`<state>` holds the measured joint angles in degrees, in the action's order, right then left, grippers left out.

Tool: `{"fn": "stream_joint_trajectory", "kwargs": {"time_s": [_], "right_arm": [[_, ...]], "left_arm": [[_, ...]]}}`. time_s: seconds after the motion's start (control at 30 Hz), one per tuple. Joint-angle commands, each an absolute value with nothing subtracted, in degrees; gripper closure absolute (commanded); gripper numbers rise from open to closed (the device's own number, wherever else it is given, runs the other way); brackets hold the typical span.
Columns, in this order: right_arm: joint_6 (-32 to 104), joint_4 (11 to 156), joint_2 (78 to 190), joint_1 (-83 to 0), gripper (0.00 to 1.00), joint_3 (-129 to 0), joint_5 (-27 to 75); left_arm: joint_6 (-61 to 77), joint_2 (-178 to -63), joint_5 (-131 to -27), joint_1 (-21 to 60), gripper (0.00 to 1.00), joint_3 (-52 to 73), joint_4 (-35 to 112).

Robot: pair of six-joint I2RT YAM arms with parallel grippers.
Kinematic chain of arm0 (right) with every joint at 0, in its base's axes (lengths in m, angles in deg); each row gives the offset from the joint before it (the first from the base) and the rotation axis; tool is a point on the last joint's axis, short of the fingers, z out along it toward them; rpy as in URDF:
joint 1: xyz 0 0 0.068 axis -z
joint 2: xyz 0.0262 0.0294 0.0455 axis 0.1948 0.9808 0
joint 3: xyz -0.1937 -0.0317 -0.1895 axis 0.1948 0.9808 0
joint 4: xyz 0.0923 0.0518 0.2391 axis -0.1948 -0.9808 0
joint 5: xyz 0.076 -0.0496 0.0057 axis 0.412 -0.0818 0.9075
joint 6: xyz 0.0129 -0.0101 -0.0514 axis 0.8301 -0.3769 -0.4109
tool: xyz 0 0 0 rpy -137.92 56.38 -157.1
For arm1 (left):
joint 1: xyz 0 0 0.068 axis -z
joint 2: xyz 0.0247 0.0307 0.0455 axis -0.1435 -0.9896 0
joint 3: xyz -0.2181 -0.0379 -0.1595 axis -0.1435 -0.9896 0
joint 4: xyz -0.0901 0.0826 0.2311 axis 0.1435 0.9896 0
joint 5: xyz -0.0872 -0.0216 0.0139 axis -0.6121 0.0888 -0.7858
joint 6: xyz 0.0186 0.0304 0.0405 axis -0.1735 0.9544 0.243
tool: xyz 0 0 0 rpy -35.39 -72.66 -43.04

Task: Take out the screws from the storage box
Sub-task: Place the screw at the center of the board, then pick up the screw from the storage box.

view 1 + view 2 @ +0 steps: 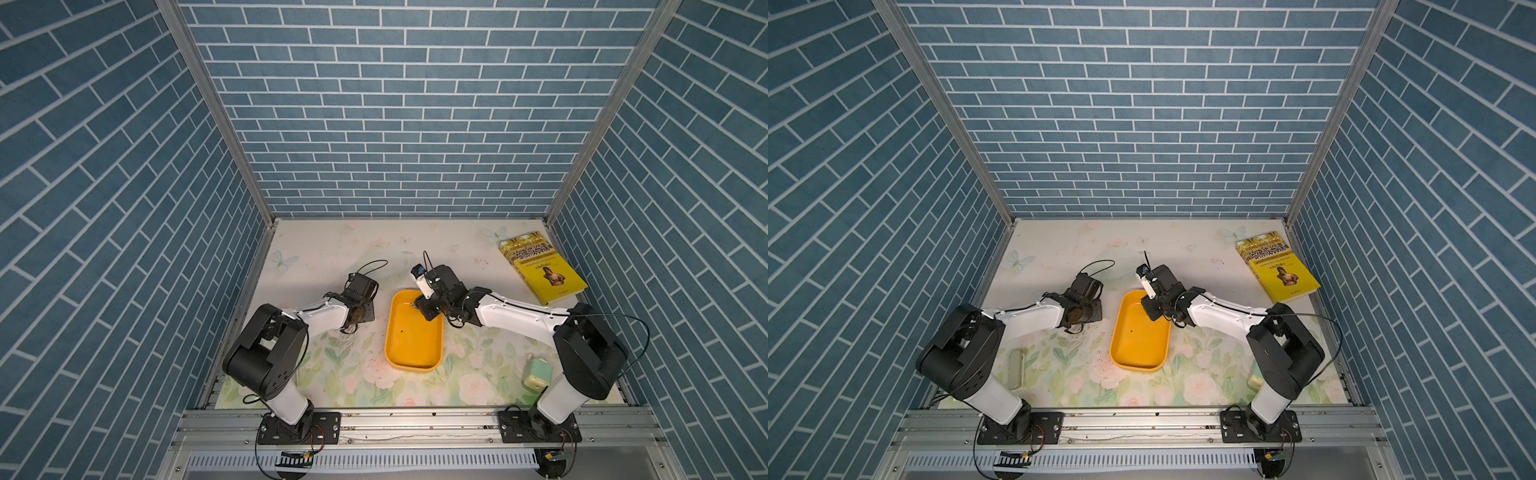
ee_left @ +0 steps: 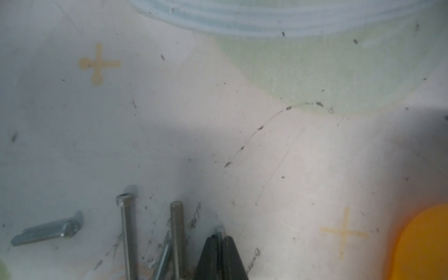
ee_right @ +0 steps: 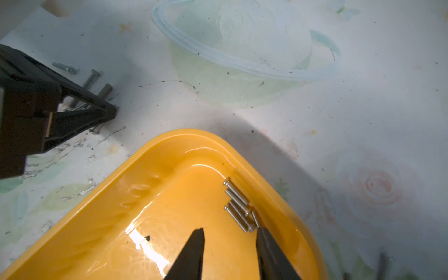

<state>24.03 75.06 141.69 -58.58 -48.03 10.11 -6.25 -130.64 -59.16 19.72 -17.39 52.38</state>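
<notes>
The right gripper (image 3: 230, 230) hangs above the storage box (image 3: 145, 169), its fingers (image 3: 194, 252) spread over bare floor with nothing between them. The screws (image 3: 238, 206) left in the box are not in that gap. They lie just off the finger nearer the wall, packed side by side in the box's far corner, with their long axes along the wall and slanted across the closing line. I judge that the next grasp needs a shift towards the wall. This arm is clearly the nearer one. I count about five screws there, one of them short. The left gripper (image 2: 219, 236) is outside the one box, low over the table (image 2: 242, 97), its fingers pressed together on what looks like a thin screw (image 2: 219, 230). At least four loose screws (image 2: 126, 230) lie beside it.
</notes>
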Motion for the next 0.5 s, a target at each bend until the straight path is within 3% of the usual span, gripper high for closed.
{"fn": "stream_joint_trajectory", "kwargs": {"time_s": [0.0, 0.23, 0.47], "right_arm": [[21.17, 70.0, 144.11, -58.85, 0.61, -50.81, 7.4], [20.08, 65.98, 148.54, -59.13, 0.64, -54.55, 6.78], [18.09, 63.83, 151.8, -59.7, 0.65, -55.96, 6.97]], "left_arm": [[-5.61, -132.22, -59.57, 19.11, 0.86, -17.86, 54.4], [-5.64, -129.31, -58.42, 19.15, 0.74, -18.63, 54.43], [-5.5, -125.16, -58.29, 19.09, 0.72, -20.12, 53.57]]}}
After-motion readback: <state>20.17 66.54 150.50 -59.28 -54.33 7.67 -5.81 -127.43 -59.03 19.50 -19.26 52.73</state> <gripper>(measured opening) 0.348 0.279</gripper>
